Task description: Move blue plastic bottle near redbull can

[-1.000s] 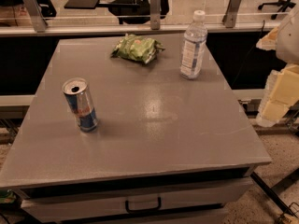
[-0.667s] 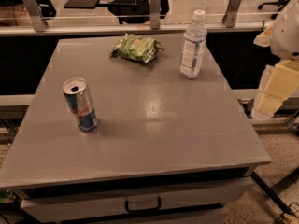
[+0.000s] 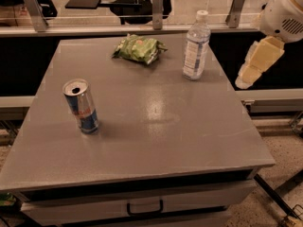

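The blue plastic bottle (image 3: 195, 45) stands upright at the back right of the grey table (image 3: 156, 126); it is clear with a white cap and a white-and-blue label. The redbull can (image 3: 82, 106) stands upright at the left side of the table, with its top opened. My gripper (image 3: 247, 77) hangs off the table's right edge, cream-coloured, to the right of the bottle and apart from it, holding nothing that I can see. The white arm joint (image 3: 284, 13) is above it at the top right.
A green snack bag (image 3: 138, 48) lies at the back middle of the table, left of the bottle. A glass rail with metal posts (image 3: 156, 8) runs behind the table. A drawer handle (image 3: 144, 207) shows on the table's front.
The gripper and arm have moved back and to the left, closer to the bottle. The bottle, can and bag have not moved.
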`<state>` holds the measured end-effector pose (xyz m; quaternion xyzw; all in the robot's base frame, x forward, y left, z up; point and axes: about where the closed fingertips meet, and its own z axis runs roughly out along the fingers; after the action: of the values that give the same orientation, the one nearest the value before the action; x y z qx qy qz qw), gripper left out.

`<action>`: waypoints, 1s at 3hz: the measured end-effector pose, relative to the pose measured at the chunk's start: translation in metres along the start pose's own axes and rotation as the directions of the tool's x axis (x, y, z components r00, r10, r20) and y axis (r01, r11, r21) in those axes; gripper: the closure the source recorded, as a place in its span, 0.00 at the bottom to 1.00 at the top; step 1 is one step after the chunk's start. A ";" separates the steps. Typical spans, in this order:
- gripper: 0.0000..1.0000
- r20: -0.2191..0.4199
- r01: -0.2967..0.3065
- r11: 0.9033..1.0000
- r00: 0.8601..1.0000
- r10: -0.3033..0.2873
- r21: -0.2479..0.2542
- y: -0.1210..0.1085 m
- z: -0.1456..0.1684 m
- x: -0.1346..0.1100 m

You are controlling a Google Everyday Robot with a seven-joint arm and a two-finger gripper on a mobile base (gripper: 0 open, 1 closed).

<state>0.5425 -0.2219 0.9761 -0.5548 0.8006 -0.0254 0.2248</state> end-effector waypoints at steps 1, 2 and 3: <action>0.00 0.055 -0.032 0.999 0.998 0.032 0.006 -0.033 0.017 -0.018; 0.00 0.098 -0.056 0.998 0.994 0.055 0.008 -0.060 0.035 -0.038; 0.00 0.130 -0.093 0.996 0.987 0.091 0.005 -0.082 0.053 -0.051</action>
<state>0.6500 -0.1963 0.9692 -0.5165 0.8089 0.0165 0.2804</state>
